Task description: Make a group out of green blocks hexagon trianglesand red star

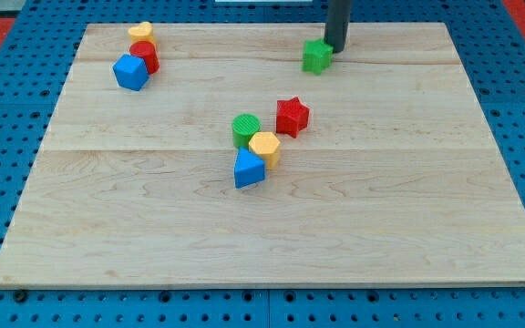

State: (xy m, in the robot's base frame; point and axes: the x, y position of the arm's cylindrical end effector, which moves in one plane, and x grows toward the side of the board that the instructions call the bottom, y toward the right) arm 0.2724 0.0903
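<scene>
So here's where things sit. My tip (335,49) is up near the top of the desk (408,237), touching or just about touching the green block (316,56) on that block's 2 o'clock side. That green one looks star-ish or notched, hard to call the exact shape from here. There are no jaws on this rig, just the rod, so nothing to open or close.

The rest of the group is mid-desk: the green round-ish block (246,128) sits just beside the red star (292,116), which is at its 2 o'clock with a sliver of gap. Right under the green one, at its 5 o'clock, a yellow block (265,146) is touching it, and a blue block (249,169) is pressed against the yellow one's lower side. Off at the desk's 10 o'clock corner there's a separate pile: yellow heart (140,32), red block (145,56), blue cube-ish block (130,71), all touching.

Handling-wise, I'd guess these are light, hard plastic pieces that slide easily on smooth wood and spin if you hit them off-centre. No gripping here, so the contact spot matters: push the lone green block square through its middle from the 1 o'clock face, aiming it down toward 7 o'clock at the red star. An edge hit would probably make it squirt sideways.
</scene>
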